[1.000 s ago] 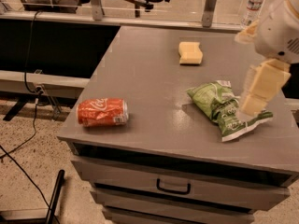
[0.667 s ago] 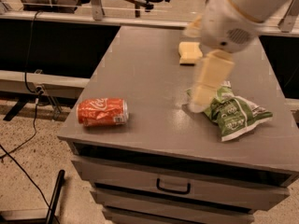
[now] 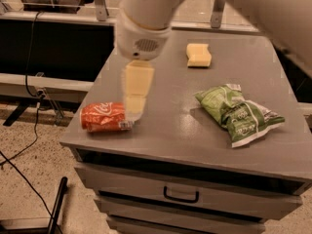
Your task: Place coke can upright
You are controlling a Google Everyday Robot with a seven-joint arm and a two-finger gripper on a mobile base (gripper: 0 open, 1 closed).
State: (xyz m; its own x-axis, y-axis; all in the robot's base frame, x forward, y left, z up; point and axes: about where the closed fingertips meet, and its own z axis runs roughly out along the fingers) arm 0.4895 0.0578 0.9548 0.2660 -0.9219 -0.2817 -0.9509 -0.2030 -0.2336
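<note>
The coke can [image 3: 102, 116] lies on its side near the front left corner of the grey cabinet top [image 3: 180, 126], red-orange with white script, one silver end facing right. My gripper [image 3: 134, 108] hangs from the white arm above the table, just right of the can and over its right end, with the pale yellow fingers [image 3: 136, 89] pointing down. It holds nothing that I can see.
A green-and-white snack bag [image 3: 237, 112] lies on the right side of the top. A yellow sponge [image 3: 198, 55] sits at the back. The front edge has drawers with a handle [image 3: 181, 195] below. Cables run across the floor at the left.
The arm has swept from the right side, past the snack bag, leftwards to the can. The can, bag and sponge have not moved.
</note>
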